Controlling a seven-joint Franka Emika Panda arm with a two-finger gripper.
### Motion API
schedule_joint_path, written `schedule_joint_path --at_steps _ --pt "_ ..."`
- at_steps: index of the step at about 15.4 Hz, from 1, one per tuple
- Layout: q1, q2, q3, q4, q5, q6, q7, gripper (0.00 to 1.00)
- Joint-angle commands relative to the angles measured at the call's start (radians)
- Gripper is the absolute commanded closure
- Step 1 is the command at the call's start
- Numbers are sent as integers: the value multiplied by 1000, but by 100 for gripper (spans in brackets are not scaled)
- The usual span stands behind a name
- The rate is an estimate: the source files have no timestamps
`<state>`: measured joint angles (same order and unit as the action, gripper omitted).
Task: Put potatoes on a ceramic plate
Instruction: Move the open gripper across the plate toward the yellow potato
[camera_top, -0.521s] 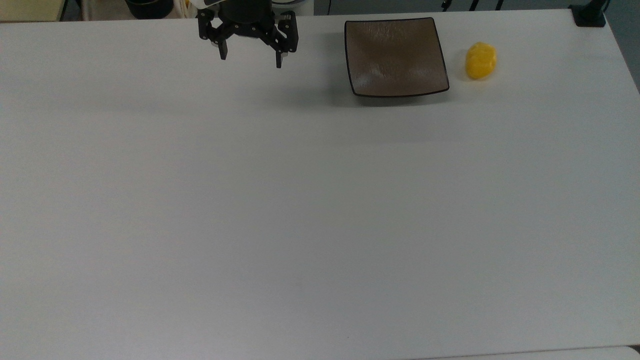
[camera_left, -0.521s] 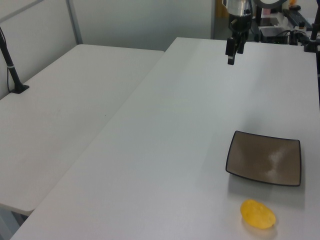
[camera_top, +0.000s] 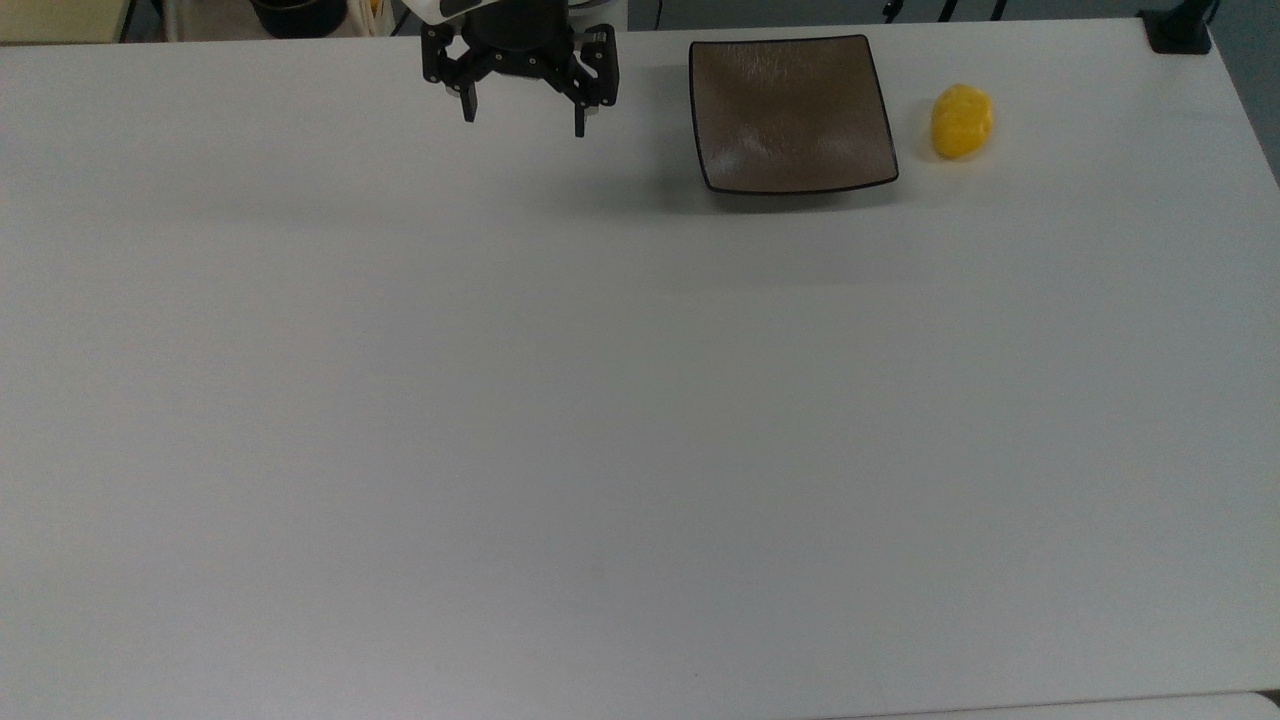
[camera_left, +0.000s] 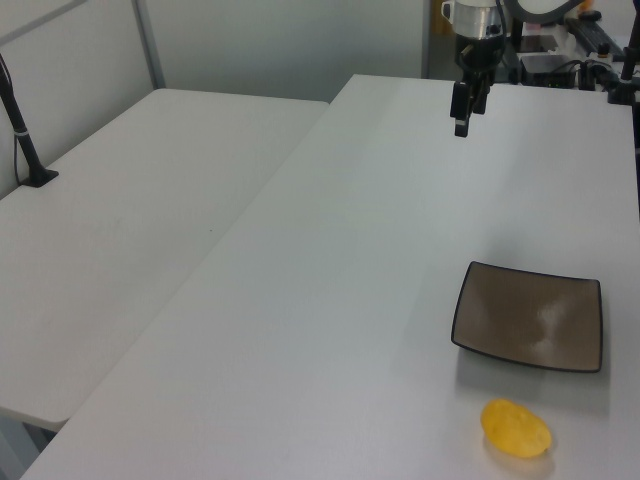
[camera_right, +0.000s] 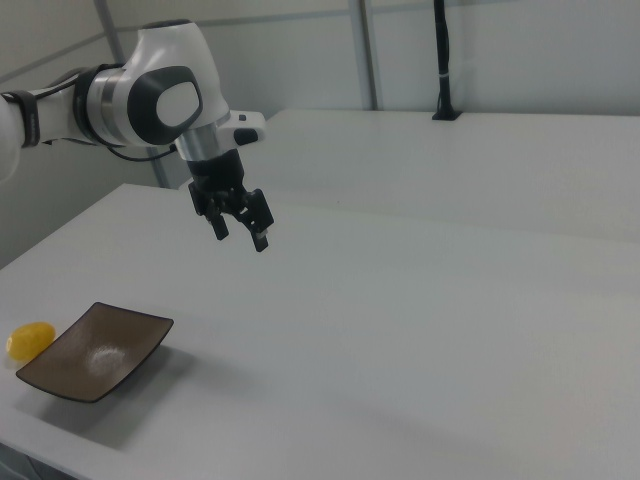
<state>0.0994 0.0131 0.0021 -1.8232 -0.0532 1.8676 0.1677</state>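
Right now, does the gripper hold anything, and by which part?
Nothing is held. The gripper hangs open above the table, apart from the potato.

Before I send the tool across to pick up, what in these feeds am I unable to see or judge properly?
- Small bright yellow oval potato: in the right view the square brown glossy ceramic plate covers its near side.
- Potato's underside: hidden in the top view, so whether it would roll cannot be judged.
- Tool: in the left view its fingers overlap, hiding the gap.
- Robot arm: cut off by the top view's upper edge.
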Motion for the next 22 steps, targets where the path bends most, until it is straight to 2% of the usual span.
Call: schedule_joint_path --at_steps 1,4,8,9,11,13,17,22 --pt "6 -19 -5 -19 24 2 32 0" --pt "14 -16 -1 -21 27 27 33 0" --pt "49 -13 16 -22 72 42 56 0" --pt "52 -13 33 -21 79 42 56 0" --pt "52 -12 106 -21 114 42 62 0" --pt "57 -13 154 -22 122 42 108 0" --pt "140 -10 176 -19 124 42 138 0" --pt "149 -2 283 -22 139 45 292 0"
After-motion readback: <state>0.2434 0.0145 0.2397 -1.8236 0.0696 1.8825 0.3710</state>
